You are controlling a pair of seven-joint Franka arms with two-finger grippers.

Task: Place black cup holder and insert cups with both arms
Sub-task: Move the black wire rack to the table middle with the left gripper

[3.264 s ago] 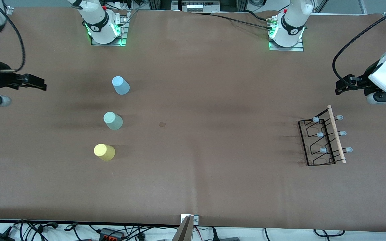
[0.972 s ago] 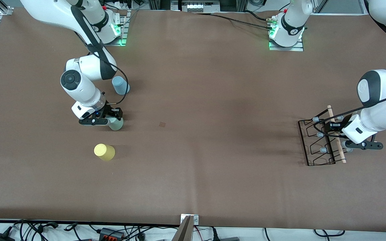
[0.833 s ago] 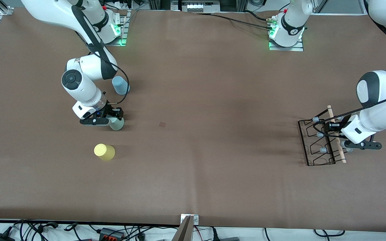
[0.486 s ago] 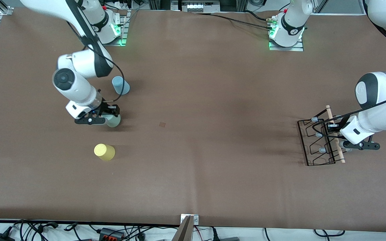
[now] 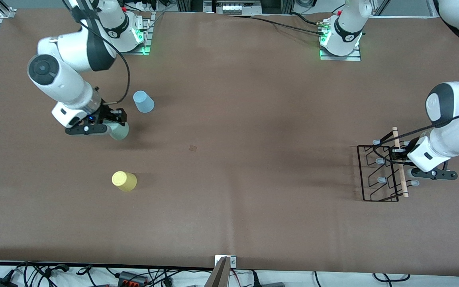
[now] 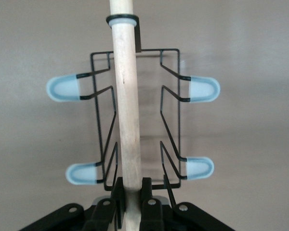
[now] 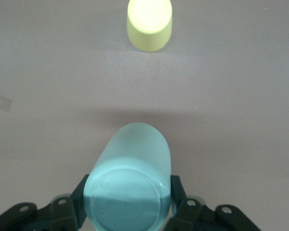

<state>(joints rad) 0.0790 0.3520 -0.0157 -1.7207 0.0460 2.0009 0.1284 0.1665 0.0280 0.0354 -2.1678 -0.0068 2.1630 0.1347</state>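
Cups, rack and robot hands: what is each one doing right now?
Mint green cup: gripped, lifted off the table.
Right gripper: shut on the mint green cup.
Light blue cup: upside down on the table.
Yellow cup: upside down on the table.
Black cup holder: gripped by its wooden handle.
Left gripper: shut on the handle.

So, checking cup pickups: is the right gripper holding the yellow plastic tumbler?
No, the right gripper grips the pale mint green tumbler.

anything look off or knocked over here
Nothing stands out. The right gripper holds the mint green cup; the left gripper clamps the black cup holder by its wooden rod. The blue cup and yellow cup stand upside down, undisturbed.
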